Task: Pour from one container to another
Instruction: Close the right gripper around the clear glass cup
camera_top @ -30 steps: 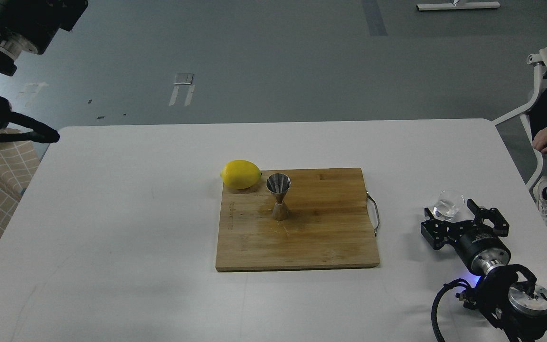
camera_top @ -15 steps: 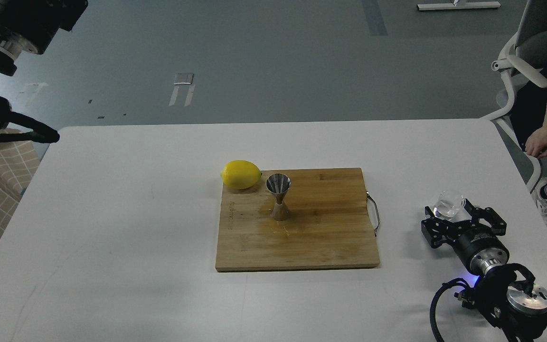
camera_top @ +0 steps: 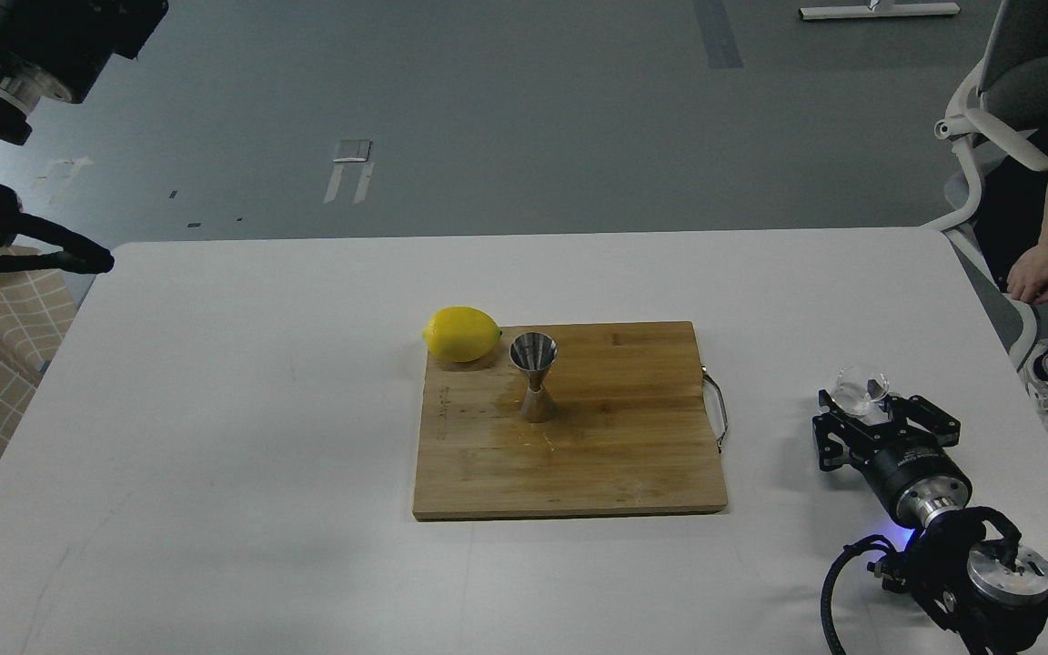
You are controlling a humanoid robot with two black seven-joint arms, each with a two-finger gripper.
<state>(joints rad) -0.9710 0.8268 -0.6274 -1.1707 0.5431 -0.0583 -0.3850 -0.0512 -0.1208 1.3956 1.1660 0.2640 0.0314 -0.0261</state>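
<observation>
The clear glass tumbler [camera_top: 859, 386] stands on the white table right of the board, its lower part hidden behind my right gripper [camera_top: 859, 402]. That gripper is partly closed, one finger on each side of the tumbler with no clear gaps showing. The steel jigger [camera_top: 534, 375] stands upright, larger cone up, on the wooden cutting board [camera_top: 615, 455] near its back left. My left gripper [camera_top: 69, 258] hangs at the far left edge, off the table's corner; its fingers cannot be told apart.
A yellow lemon [camera_top: 461, 334] rests at the board's back left corner, close to the jigger. A wet patch lies on the board below the jigger. The board's metal handle [camera_top: 717, 409] points toward my right arm. A seated person [camera_top: 1047, 264] is beyond the table's right edge.
My right gripper has stayed nearly in place, its fingers still straddling the tumbler, and they have narrowed clearly. The person on the right shifted. Jigger, lemon and left arm are unchanged.
</observation>
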